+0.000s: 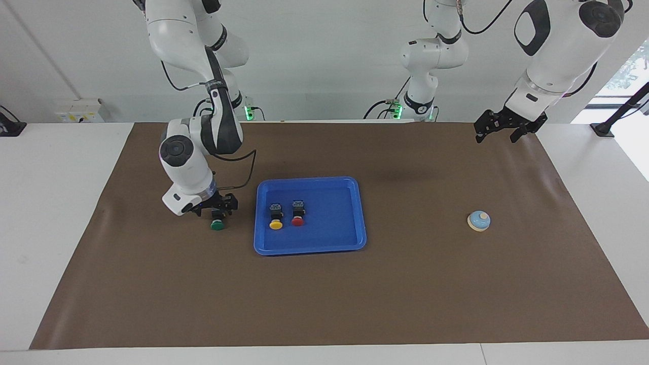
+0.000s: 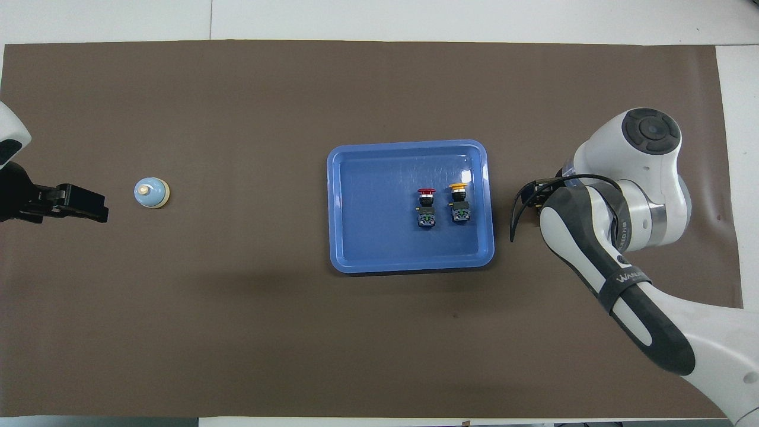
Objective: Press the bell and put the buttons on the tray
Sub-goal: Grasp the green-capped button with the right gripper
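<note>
The blue tray lies mid-table and also shows in the overhead view. In it lie the yellow button and the red button, side by side; they show in the overhead view too, yellow and red. My right gripper is low over the mat beside the tray, toward the right arm's end, open over the black body of the green button. The overhead view hides that button under the arm. The bell stands toward the left arm's end. My left gripper hangs open, high beside the bell.
A brown mat covers the table. White table margins surround it. A black cable loops from the right arm's wrist near the tray's corner.
</note>
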Controlling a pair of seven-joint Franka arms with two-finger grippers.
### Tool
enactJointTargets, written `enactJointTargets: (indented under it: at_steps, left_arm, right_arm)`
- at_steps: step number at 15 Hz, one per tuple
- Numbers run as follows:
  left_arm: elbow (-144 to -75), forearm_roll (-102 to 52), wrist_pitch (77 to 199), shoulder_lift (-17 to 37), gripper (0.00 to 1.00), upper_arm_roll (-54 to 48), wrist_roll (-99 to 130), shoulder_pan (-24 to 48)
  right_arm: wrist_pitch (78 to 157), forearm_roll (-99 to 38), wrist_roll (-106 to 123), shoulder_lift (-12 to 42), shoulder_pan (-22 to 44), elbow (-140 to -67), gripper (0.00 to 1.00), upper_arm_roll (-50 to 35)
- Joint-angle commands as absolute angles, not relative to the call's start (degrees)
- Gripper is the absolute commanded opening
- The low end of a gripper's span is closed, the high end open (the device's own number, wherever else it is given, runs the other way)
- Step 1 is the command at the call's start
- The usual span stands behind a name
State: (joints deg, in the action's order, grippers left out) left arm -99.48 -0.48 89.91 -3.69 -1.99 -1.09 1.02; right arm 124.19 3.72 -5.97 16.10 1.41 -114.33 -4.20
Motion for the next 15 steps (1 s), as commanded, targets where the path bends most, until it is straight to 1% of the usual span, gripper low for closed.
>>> enactJointTargets:
  at_steps: [1, 3, 4, 5, 6, 7, 8, 9, 11, 12, 13, 15]
  left_arm:
    - [-99.05, 0.0, 88.68, -4.13, 1.0, -1.93, -0.53, 0.97]
    - [-99.05, 0.0, 88.68, -4.13, 1.0, -1.93, -0.53, 0.97]
    - [-99.05, 0.0, 88.68, -4.04, 1.0, -1.93, -0.53, 0.97]
    - [-99.05, 0.0, 88.59, -4.13, 1.0, -1.93, -0.44, 0.97]
    - [-99.05, 0.0, 88.68, -4.13, 1.0, -1.93, -0.53, 0.97]
    - [-99.05, 0.0, 88.59, -4.04, 1.0, -2.02, -0.53, 0.97]
    - [-99.05, 0.0, 88.68, -4.04, 1.0, -1.93, -0.44, 0.97]
    - [-99.05, 0.0, 88.59, -4.13, 1.0, -1.93, -0.44, 0.97]
    - [-99.05, 0.0, 88.59, -4.04, 1.0, -1.93, -0.53, 0.97]
    - [-99.05, 0.0, 88.59, -4.13, 1.0, -1.93, -0.53, 0.97]
    - [-99.05, 0.0, 88.68, -4.13, 1.0, -1.93, -0.44, 0.97]
    - [-99.05, 0.0, 88.68, -4.04, 1.0, -2.02, -0.44, 0.97]
  right_arm:
    - [128.39, 4.48, -5.1, 13.63, -0.61, -119.17, 1.0, -5.1]
    - [129.81, 4.48, -4.75, 13.36, -0.62, -120.49, 0.98, -5.1]
    - [129.81, 4.48, -4.05, 13.36, -0.62, -120.59, 0.93, -5.1]
    - [129.81, 4.48, -4.04, 13.36, -0.62, -120.5, 0.85, -5.1]
    - [129.73, 4.48, -4.13, 13.36, -0.53, -120.5, 0.71, -5.1]
    - [129.73, 4.4, -4.3, 13.36, -0.44, -120.5, 0.5, -5.1]
    - [129.73, 4.39, -4.57, 13.36, -0.27, -120.5, 0.27, -5.18]
    - [129.64, 4.39, -4.74, 13.36, 0.0, -120.41, 0.0, -5.19]
    - [129.55, 3.61, -4.66, 13.45, 0.35, -119.71, 0.0, -5.53]
    - [129.03, 3.6, -4.48, 13.53, 1.13, -117.88, 0.0, -6.23]
    - [127.28, 3.43, -4.57, 13.97, 3.23, -114.64, 0.0, -6.76]
    - [120.36, 1.07, -6.4, 15.55, 6.14, -106.48, 0.0, -7.03]
